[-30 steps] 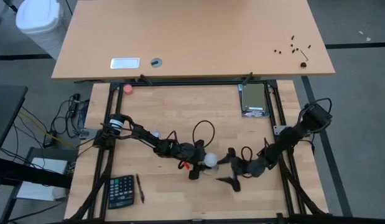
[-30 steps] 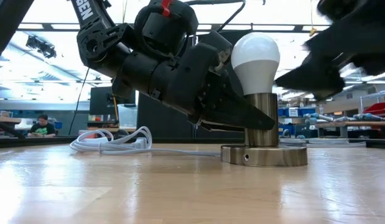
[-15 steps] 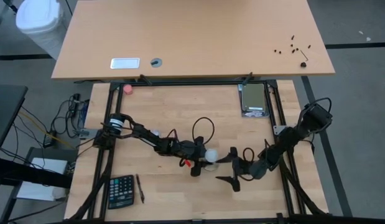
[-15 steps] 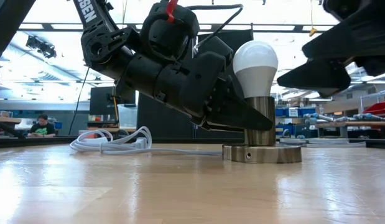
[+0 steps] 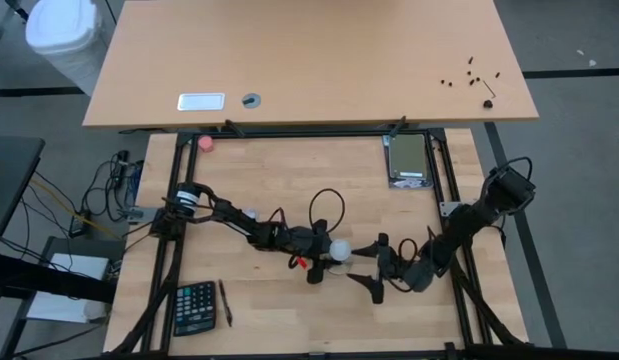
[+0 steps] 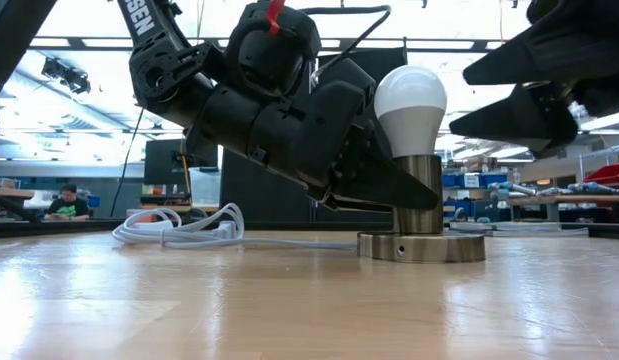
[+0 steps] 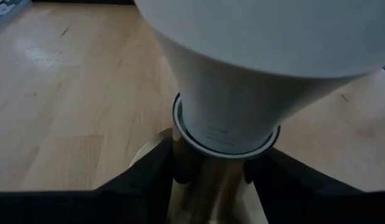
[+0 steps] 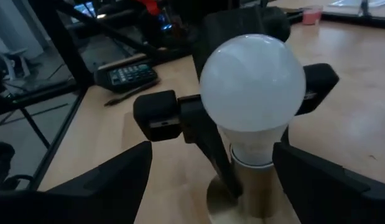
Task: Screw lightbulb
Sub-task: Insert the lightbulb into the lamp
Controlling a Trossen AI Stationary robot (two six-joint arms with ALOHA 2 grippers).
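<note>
The white lightbulb (image 6: 410,100) (image 5: 338,249) stands upright with its neck in a brass-coloured metal socket (image 6: 421,195), which rises from a round metal base (image 6: 421,247) flat on the table. My left gripper (image 7: 217,202) (image 5: 324,262) reaches in from the table's left, shut on the socket just under the bulb. My right gripper (image 8: 211,155) (image 5: 368,270) hangs open just to the right of the bulb, at globe height. Its fingers (image 6: 509,95) are clear of the glass. My left gripper pinches the socket's upright tube (image 7: 211,180) between its two fingers (image 7: 142,180), just below the bulb's neck. The fingers come slanting down from the table's left and lie across the tube. Socket and bulb stand upright, with the base on the table.
A white cord (image 6: 179,225) lies coiled behind the socket. A calculator (image 5: 194,307) and a pen (image 5: 226,302) sit at the near left. A grey box (image 5: 407,160) rests at the far right, and a small pink object (image 5: 205,143) at the far left.
My right gripper has rolled at the wrist beside the bulb, so its two open fingers now show one above the other in the low view. It has stayed at about the same spot. The bulb, socket and left gripper have kept still.
</note>
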